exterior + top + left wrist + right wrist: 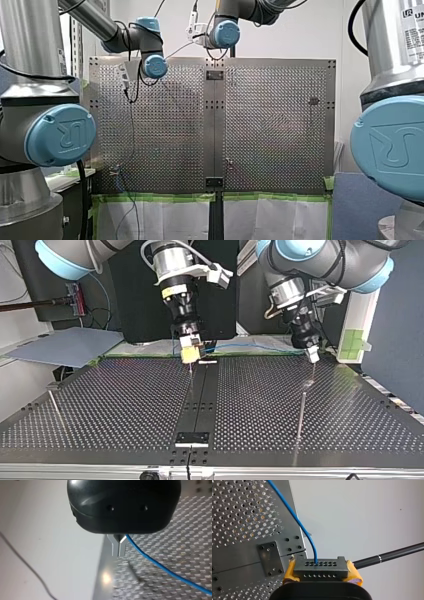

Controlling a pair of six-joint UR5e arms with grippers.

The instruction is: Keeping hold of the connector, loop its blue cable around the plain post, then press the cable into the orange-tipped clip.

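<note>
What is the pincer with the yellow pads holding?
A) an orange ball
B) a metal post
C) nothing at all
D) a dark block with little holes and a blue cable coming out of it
D: in the right wrist view, the yellow pads of my right pincer squeeze the dark connector, and the blue cable comes out of one of its holes.

Two arms [320, 260], one connector [320, 568], one blue cable [295, 520]
</note>
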